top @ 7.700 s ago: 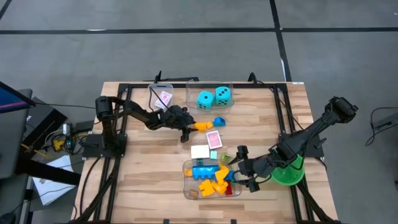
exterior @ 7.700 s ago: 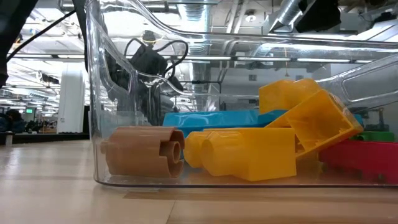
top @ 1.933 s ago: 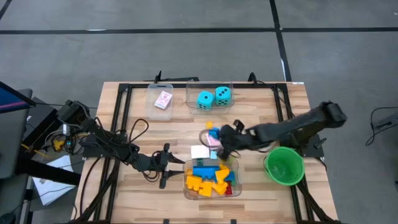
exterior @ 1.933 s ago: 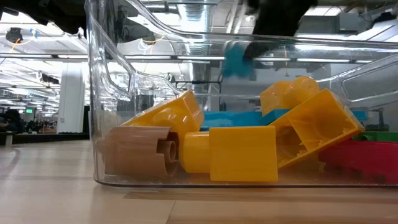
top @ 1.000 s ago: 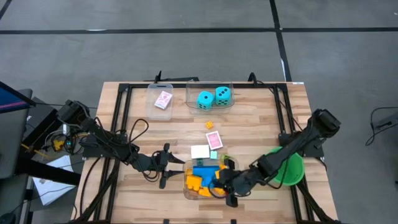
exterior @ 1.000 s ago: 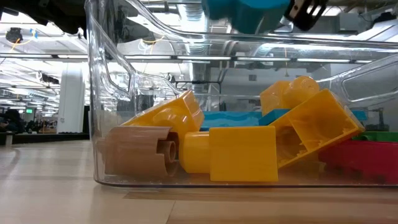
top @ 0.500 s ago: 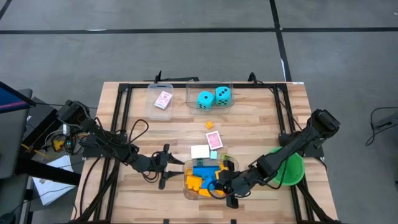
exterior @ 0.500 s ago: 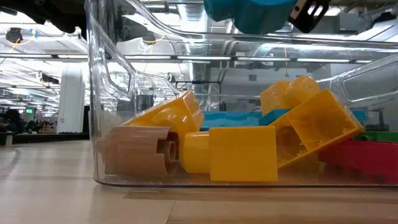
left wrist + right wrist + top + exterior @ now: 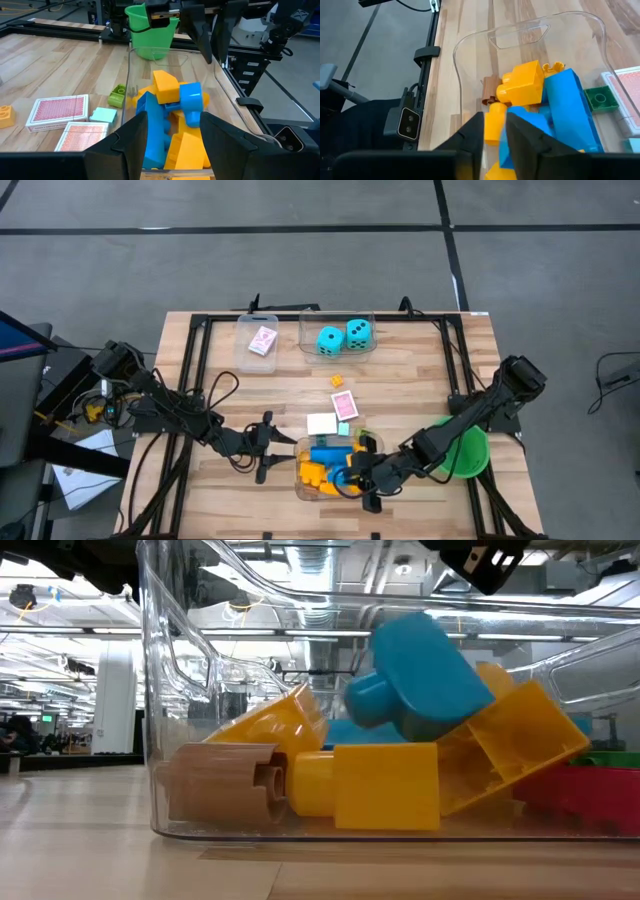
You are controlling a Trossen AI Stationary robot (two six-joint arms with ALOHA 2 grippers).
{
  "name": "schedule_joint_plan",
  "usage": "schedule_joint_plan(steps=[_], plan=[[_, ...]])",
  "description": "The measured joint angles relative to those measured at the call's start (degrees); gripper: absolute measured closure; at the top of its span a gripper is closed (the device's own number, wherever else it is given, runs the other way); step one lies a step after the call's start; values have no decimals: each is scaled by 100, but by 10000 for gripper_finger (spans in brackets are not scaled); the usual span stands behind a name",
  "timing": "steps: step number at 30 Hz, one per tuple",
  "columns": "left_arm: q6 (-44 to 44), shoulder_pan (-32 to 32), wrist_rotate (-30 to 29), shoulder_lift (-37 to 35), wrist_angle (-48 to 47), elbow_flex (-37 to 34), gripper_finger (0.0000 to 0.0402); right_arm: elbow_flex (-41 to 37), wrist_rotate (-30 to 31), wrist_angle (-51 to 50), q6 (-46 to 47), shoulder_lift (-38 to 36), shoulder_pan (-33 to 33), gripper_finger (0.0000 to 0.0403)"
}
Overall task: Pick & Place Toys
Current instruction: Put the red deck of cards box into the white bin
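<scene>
Partly hidden behind the clear tub's [image 9: 160,740] wall in the low view, a blue brick [image 9: 420,675] lies tilted atop the yellow bricks [image 9: 385,785] inside the tub. Right end effector [image 9: 362,480] hovers just above that tub, fingers apart and empty, the blue brick directly beneath it. Left end effector [image 9: 272,447] waits beside the tub on the bench [image 9: 410,380], fingers apart.
</scene>
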Motion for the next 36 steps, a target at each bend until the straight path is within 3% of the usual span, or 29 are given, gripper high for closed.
schedule_joint_plan(steps=[7, 12, 16, 21, 25, 30, 36], plan=[[0, -1, 0, 0, 0, -2, 225, 0, 2, -29, 3, -2, -2, 257], [0, 1, 0, 0, 0, -2, 225, 6, 176, -194, 107, -68, -2, 226], [1, 3, 0, 0, 0, -2, 225, 6, 611, -558, 313, -173, 31, 214], [1, 3, -2, 0, -2, -2, 225, 2, 1606, -1344, 883, -327, 25, 197], [2, 5, -25, 0, 0, -2, 225, 4, 2202, -1984, 1402, -368, -294, 171], [2, 5, -79, 0, 17, -2, 225, 0, 2107, -2288, 1461, -367, -1232, 133], [2, 5, -79, 0, 17, -2, 225, 0, 1077, -2309, 944, -363, -2536, 79]])
